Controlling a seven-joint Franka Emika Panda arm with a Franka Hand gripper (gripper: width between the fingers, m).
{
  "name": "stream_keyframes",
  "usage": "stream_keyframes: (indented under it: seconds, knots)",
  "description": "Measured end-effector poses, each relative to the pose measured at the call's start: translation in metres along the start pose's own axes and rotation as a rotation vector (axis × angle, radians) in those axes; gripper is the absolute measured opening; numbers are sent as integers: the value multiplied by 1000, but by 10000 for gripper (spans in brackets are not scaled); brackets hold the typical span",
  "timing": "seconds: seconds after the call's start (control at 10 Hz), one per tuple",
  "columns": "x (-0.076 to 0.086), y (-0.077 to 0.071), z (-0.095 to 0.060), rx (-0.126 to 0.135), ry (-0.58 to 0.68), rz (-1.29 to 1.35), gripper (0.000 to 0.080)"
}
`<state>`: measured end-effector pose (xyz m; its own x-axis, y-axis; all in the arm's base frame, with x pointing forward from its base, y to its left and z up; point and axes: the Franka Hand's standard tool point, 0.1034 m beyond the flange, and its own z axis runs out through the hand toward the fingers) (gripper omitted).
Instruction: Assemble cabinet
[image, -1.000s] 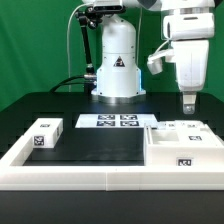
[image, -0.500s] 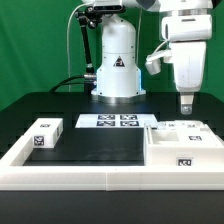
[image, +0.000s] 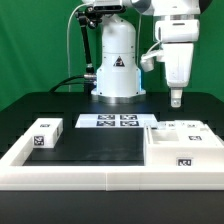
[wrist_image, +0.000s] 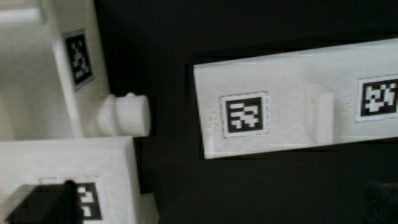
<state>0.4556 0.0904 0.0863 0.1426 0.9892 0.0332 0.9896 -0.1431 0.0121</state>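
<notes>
Two lots of white cabinet parts are sitting apart from each other. The box-like cabinet body (image: 182, 152) is lying at the exterior view's right with smaller panel pieces (image: 186, 127) on or just behind it (you cannot tell which from here). A small block (image: 45, 133) is resting well apart at the exterior view's left, and both lots are lying close to the low border frame (image: 100, 178). Your gripper (image: 176, 98) is hanging in the air above the right-hand lot, jaws standing wide and gripping nothing. By the look of it, you are picking out a first part rather than joining anything. The next move is probably asking for a square descent over a panel edge, closing on its thin sides. Everything is looking like hard, smooth, matte plastic with crisp corners and square black-and-white tags. The wrist view is showing a stubby round peg (wrist_image: 125, 112) jutting from one piece near the flat marker board (image: 118, 121).
</notes>
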Motion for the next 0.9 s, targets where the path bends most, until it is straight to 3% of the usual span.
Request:
stream_keyframes:
  seconds: [0.4,0.6,0.9]
  knots:
    - [-1,-3,-4,11,-13,11,796]
    - [-1,-32,8,26,-12,-3,796]
    - [1,-51,27,28,13,-7,796]
